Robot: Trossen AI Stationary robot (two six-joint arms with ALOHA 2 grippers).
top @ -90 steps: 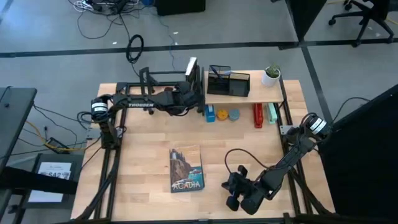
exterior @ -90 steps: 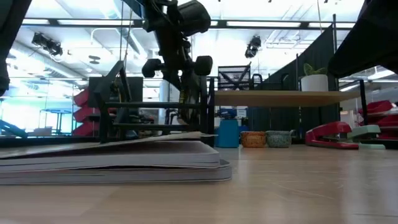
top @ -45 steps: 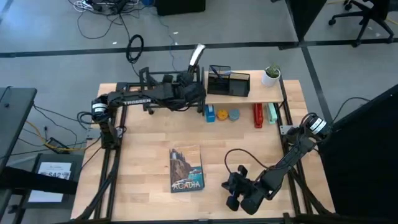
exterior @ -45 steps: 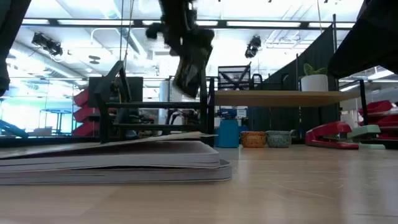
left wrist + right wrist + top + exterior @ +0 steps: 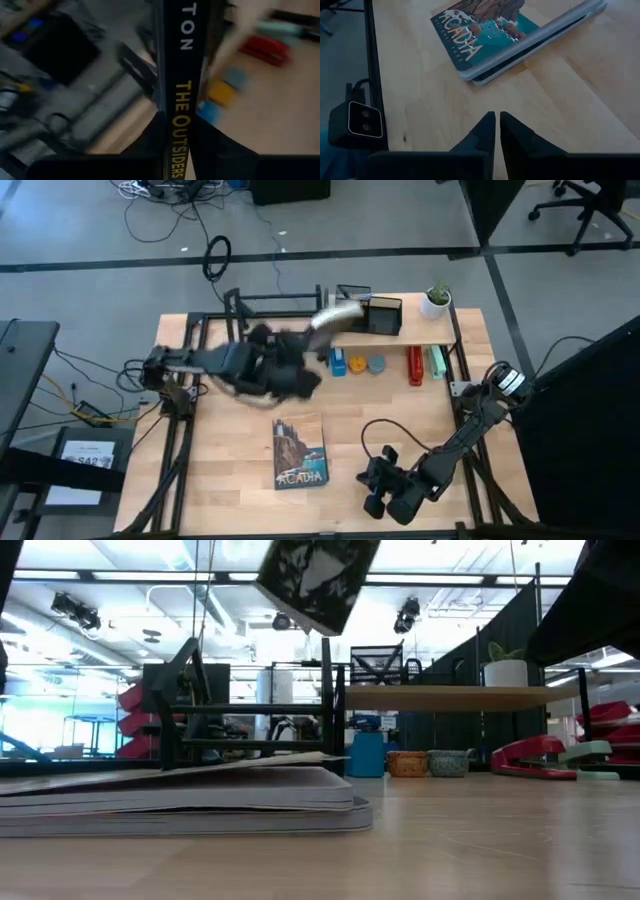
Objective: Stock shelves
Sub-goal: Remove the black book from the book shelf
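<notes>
My left gripper [image 5: 314,345] is shut on a black book [image 5: 336,315] whose spine reads "THE OUTSIDERS" [image 5: 182,100]. It carries the book high over the table, in front of the black tube rack [image 5: 262,306] and beside the wooden plank shelf [image 5: 400,332]. The low view shows the book [image 5: 318,578] tilted, well above the rack [image 5: 240,710]. A second book titled "ACADIA" [image 5: 299,450] lies flat on its back cover near the table's middle. My right gripper [image 5: 376,502] rests shut near the front right, just short of that book [image 5: 510,30]. My left gripper pinches the black book between its two fingers [image 5: 145,145], one on each cover close to the spine [image 5: 176,150]. The spine runs along the fingers and faces the wrist camera. The book is lifted clear of rack and table and sits tilted.
A black mesh organizer [image 5: 370,310] and a small potted plant [image 5: 436,300] stand on the plank shelf. Below its front edge are small blue and orange items [image 5: 356,364], a red stapler [image 5: 415,366] and a teal one [image 5: 437,362]. Bare tabletop lies at the near left.
My left gripper has drawn back from the rack's right end toward the table's near edge and risen, keeping hold of the black book. The book, upright at the rack before, has been lifted clear and tipped over to a slant.
</notes>
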